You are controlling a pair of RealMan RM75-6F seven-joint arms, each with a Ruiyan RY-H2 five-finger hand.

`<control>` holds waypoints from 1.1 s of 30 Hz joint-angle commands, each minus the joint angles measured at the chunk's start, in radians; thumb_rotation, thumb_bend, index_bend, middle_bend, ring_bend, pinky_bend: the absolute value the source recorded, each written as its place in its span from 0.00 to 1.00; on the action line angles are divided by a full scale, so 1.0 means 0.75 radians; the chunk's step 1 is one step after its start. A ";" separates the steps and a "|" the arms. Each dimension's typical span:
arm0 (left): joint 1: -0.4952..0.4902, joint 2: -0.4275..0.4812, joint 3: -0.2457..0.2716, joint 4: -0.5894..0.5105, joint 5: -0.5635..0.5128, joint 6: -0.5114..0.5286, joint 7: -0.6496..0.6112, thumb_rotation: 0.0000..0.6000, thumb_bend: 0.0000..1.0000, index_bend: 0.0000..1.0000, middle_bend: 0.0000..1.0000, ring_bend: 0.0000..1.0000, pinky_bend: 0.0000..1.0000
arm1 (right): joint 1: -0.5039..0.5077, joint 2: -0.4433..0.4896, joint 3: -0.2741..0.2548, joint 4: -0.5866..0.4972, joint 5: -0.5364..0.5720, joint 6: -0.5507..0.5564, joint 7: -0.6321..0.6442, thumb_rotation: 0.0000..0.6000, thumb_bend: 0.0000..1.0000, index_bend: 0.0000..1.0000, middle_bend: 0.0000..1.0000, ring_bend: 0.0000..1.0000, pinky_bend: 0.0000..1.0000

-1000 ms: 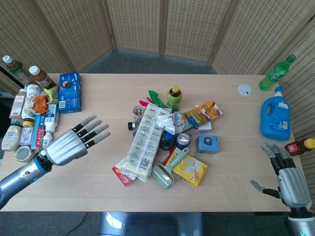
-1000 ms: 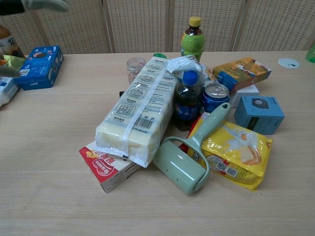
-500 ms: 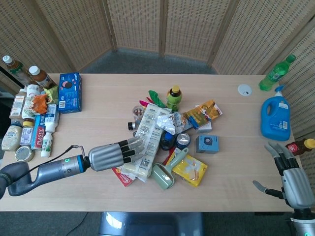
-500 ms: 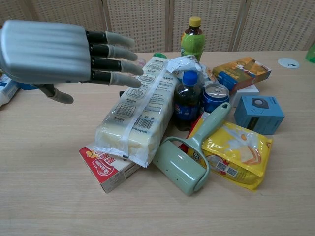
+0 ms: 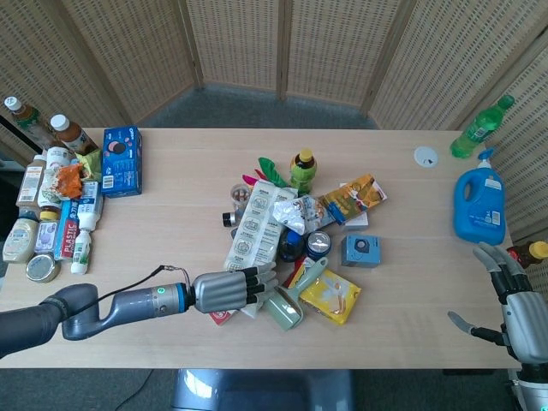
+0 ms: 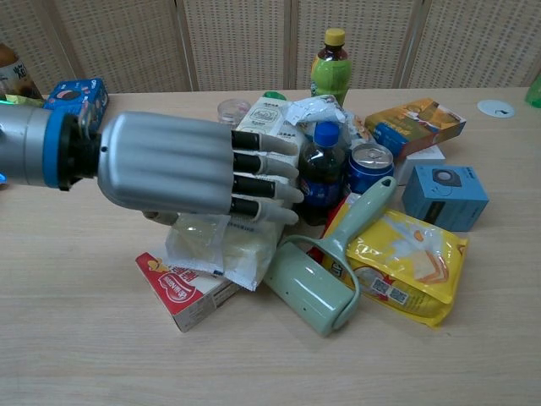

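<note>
My left hand [image 5: 229, 291] [image 6: 186, 165] lies with its fingers stretched out flat over the near end of a long clear packet of white noodles [image 5: 259, 229] [image 6: 221, 250]. It holds nothing. The packet leans on a red snack box [image 5: 220, 315] [image 6: 181, 293]. Just right of the fingertips lies a pale green lint roller [image 5: 289, 301] [image 6: 317, 286]. My right hand [image 5: 519, 313] hangs at the table's near right corner, fingers spread and empty, and shows only in the head view.
The central heap also has a yellow bag [image 5: 330, 296], a dark cola bottle [image 6: 319, 171], a can [image 6: 369, 165], a small blue box [image 5: 360, 250] and a green-tea bottle [image 5: 301, 169]. Bottles and packets [image 5: 51, 205] line the left edge. A blue jug [image 5: 479, 207] stands at the right.
My left hand has swung from the table's left side rightward, then down and nearer, onto the near end of the noodle packet. My right hand has drifted slightly toward the near right corner.
</note>
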 commanded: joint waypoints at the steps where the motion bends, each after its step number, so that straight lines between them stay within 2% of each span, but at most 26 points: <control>1: -0.027 -0.046 0.008 0.029 -0.033 -0.044 0.034 1.00 0.00 0.00 0.00 0.00 0.00 | -0.002 0.005 0.003 0.002 0.005 0.002 0.015 1.00 0.00 0.00 0.00 0.00 0.00; 6: -0.048 -0.090 0.031 0.040 -0.065 -0.088 0.076 1.00 0.00 0.00 0.00 0.00 0.00 | -0.002 0.011 0.007 0.007 0.011 0.001 0.040 1.00 0.00 0.00 0.00 0.00 0.00; 7: -0.052 -0.096 0.038 0.039 -0.064 -0.080 0.071 1.00 0.00 0.00 0.00 0.00 0.05 | -0.002 0.012 0.008 0.008 0.012 0.002 0.043 1.00 0.00 0.00 0.00 0.00 0.00; 9: -0.064 -0.106 0.059 0.046 -0.037 -0.036 0.060 1.00 0.00 0.12 0.12 0.23 0.33 | -0.003 0.012 0.009 0.010 0.012 0.003 0.047 1.00 0.00 0.00 0.00 0.00 0.00; 10: -0.072 -0.114 0.077 0.056 -0.019 -0.003 0.039 1.00 0.00 0.31 0.33 0.50 0.57 | -0.003 0.013 0.009 0.009 0.010 0.004 0.050 1.00 0.00 0.00 0.00 0.00 0.00; 11: -0.077 -0.120 0.089 0.065 -0.007 0.024 0.022 1.00 0.00 0.54 0.59 0.76 0.76 | -0.004 0.013 0.008 0.009 0.008 0.005 0.053 1.00 0.00 0.00 0.00 0.00 0.00; 13: -0.084 -0.130 0.110 0.090 0.018 0.085 -0.004 1.00 0.00 0.75 0.83 0.95 0.92 | -0.005 0.015 0.008 0.008 0.004 0.008 0.061 1.00 0.00 0.00 0.00 0.00 0.00; 14: -0.085 -0.130 0.116 0.097 0.023 0.103 -0.007 1.00 0.00 0.81 0.90 0.99 0.98 | -0.005 0.015 0.007 0.008 0.002 0.009 0.062 1.00 0.00 0.00 0.00 0.00 0.00; 17: -0.086 -0.112 0.133 0.093 0.028 0.140 -0.009 1.00 0.01 0.84 0.99 1.00 1.00 | -0.005 0.014 0.006 0.007 -0.001 0.008 0.058 1.00 0.00 0.00 0.00 0.00 0.00; 24: -0.072 0.004 0.136 -0.010 0.027 0.247 0.018 1.00 0.01 0.84 1.00 1.00 1.00 | -0.006 0.010 0.004 0.002 -0.008 0.007 0.038 1.00 0.00 0.00 0.00 0.00 0.00; 33: -0.057 0.359 0.022 -0.296 0.000 0.422 0.065 1.00 0.01 0.84 1.00 1.00 1.00 | -0.009 0.009 0.002 -0.009 -0.015 0.010 0.017 1.00 0.00 0.00 0.00 0.00 0.00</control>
